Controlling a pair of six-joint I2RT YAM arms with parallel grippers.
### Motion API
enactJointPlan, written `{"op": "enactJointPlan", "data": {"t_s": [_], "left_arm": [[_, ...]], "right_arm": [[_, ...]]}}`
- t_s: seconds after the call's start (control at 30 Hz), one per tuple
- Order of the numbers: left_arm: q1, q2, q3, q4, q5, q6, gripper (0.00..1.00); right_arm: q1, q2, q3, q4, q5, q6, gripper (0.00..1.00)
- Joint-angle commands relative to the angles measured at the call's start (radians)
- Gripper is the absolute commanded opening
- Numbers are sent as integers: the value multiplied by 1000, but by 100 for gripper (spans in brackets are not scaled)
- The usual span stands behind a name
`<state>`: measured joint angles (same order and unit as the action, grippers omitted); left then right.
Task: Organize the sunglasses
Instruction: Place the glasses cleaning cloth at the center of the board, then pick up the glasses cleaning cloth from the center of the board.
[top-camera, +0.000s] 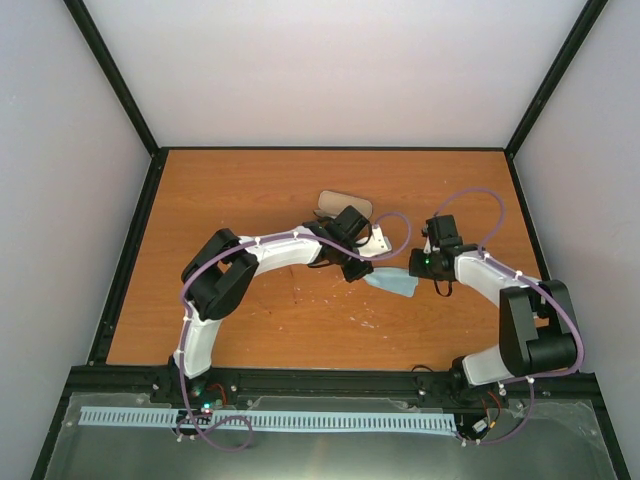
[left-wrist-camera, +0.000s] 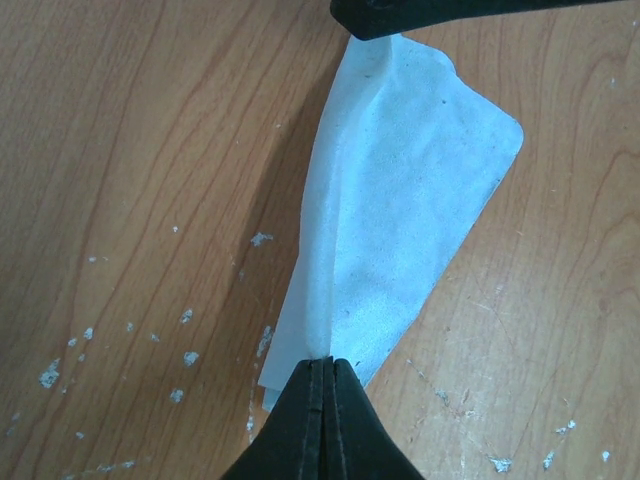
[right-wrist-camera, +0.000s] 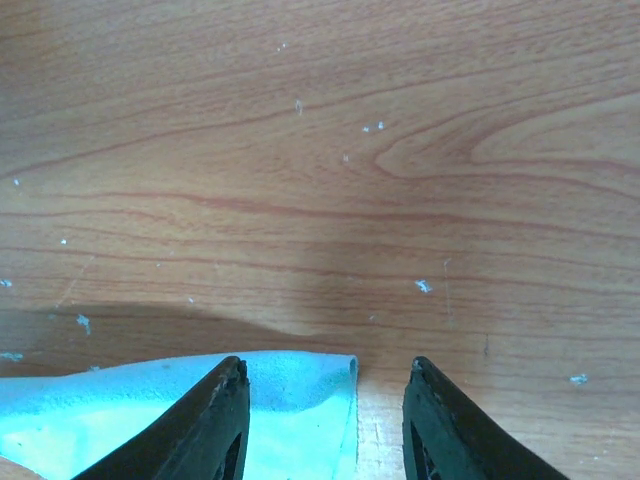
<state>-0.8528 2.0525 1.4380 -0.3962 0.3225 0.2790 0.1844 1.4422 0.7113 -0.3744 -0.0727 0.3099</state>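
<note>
The sunglasses are hidden in all three views. A light blue cloth (top-camera: 392, 284) lies in the middle of the table. My left gripper (top-camera: 362, 272) is shut on one end of the cloth (left-wrist-camera: 400, 200); in the left wrist view the jaws (left-wrist-camera: 327, 362) pinch a raised fold. My right gripper (top-camera: 418, 272) hovers over the opposite corner. In the right wrist view it stands open (right-wrist-camera: 325, 362), with the cloth's corner (right-wrist-camera: 300, 400) lying loose between the fingers and touching neither of them.
A tan oblong case (top-camera: 345, 203) lies just behind the left wrist. A small pale piece (top-camera: 380, 240) shows beside that wrist, too small to tell what it is. Black frame rails edge the wooden table (top-camera: 230, 190), which carries white flecks.
</note>
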Motion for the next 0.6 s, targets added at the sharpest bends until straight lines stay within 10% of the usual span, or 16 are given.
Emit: {"op": "enactJointPlan", "data": {"t_s": [0.0,0.57], "left_arm": [[3,18,25,11,14,-3,1],[44,47,76,-7,43,-14,0]], "right_arm": [[-5,14,14,-14,-2,-48,43],[-3,99,35,-49,-22,-105,40]]}}
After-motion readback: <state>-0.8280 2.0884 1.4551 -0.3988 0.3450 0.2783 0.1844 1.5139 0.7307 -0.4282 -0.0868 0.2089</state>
